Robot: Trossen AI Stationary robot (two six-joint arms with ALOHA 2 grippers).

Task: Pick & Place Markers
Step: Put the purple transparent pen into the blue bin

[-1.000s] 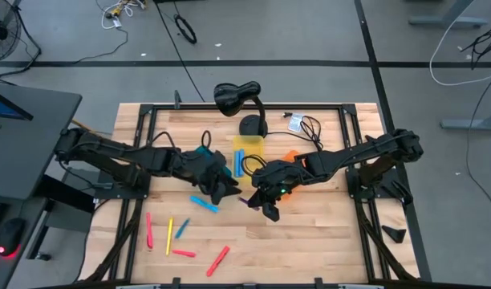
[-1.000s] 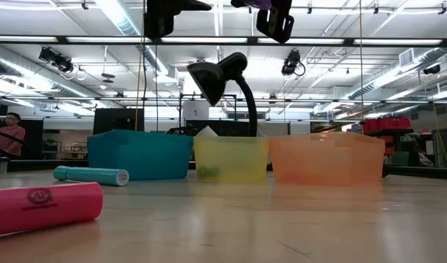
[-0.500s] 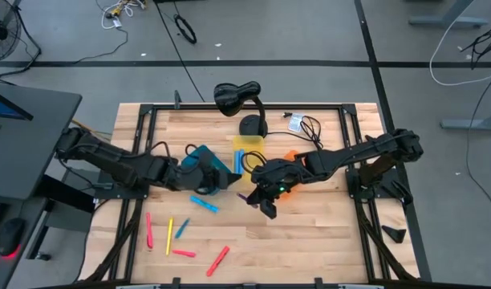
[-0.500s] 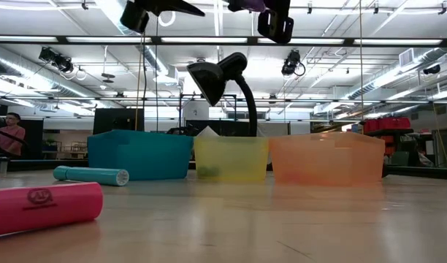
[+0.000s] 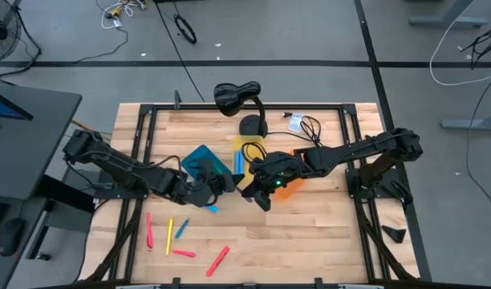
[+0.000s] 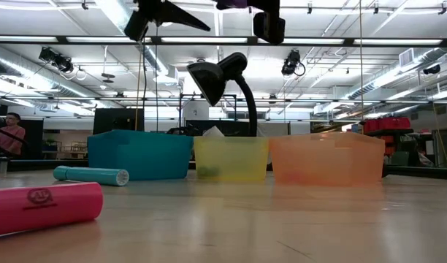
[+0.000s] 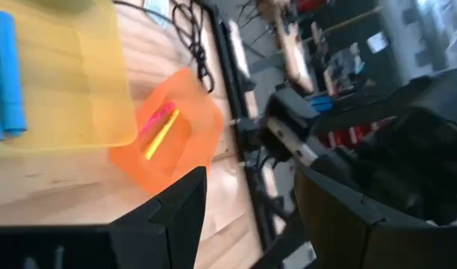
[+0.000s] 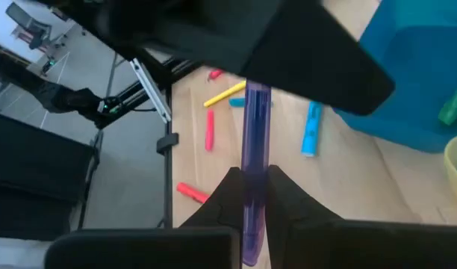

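Two dark robot arms reach inward over a pale wooden surface (image 5: pixel 310 217), meeting near its middle.

The right hand (image 5: pixel 257 191) has its fingers closed together on a purple marker (image 8: pixel 255 168). In the right wrist view the marker runs straight out from between the fingers (image 8: pixel 230 196), pointing away from the hand. The hand hangs raised off the surface; from table height it shows at the top of the picture, above the row of bins. An orange bin (image 5: pixel 289 170) lies partly beneath this arm, just behind the hand. Two markers, one pink and one yellow, lie inside it.

The left hand (image 5: pixel 217 185) has its fingers (image 7: pixel 187 213) spread apart and holds nothing. It too is raised. A blue bin (image 5: pixel 201 158) sits just behind it, and one blue marker (image 5: pixel 211 208) lies on the surface right beside it, toward the front edge.

Between the two hands and slightly beyond them stands a yellow bin (image 5: pixel 247 146) with two blue markers (image 7: pixel 6 75) lying side by side inside. Beyond that bin stands a black desk lamp (image 5: pixel 236 97).

Well in front of the left hand, loose markers (image 5: pixel 175 235) are scattered on the surface: red-pink ones, a yellow one and a blue one. None touch either hand.

In the table-height view a pink marker (image 6: pixel 42 204) and a teal one (image 6: pixel 90 175) lie close to the camera, and a person (image 6: pixel 8 133) shows far off in the room behind.
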